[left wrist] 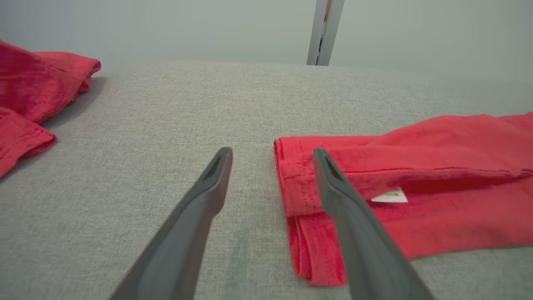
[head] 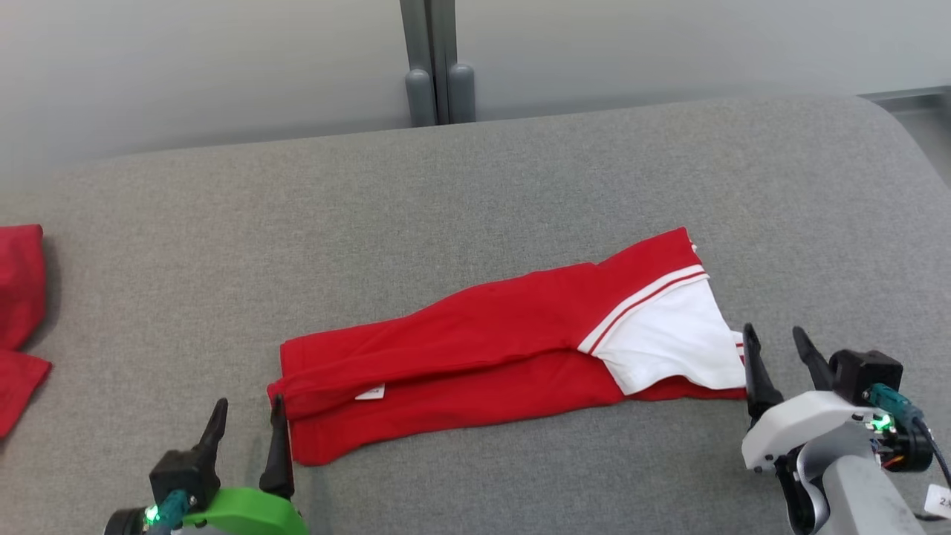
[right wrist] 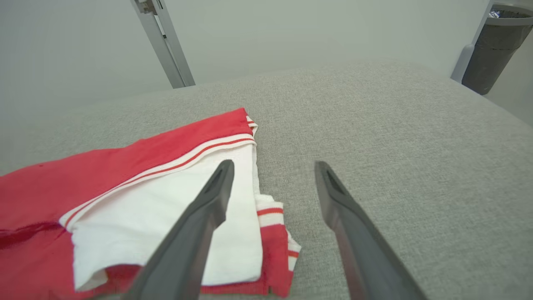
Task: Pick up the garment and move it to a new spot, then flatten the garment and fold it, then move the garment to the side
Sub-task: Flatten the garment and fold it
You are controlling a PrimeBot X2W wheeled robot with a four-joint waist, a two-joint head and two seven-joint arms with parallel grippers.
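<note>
The garment [head: 490, 349] is a red and white piece folded into a long strip across the grey surface, white part at its right end. My left gripper [head: 249, 410] stands open at the strip's left end, its right finger over the red hem [left wrist: 291, 183]. My right gripper [head: 776, 338] is open at the right end, its left finger over the white panel [right wrist: 166, 204]. Nothing is held between either pair of fingers.
A second red cloth [head: 18, 319] lies at the left edge of the grey padded surface [head: 475, 193]. A grey post [head: 437, 67] stands behind the surface. A dark bin [right wrist: 495, 46] stands off to the right, beyond the edge.
</note>
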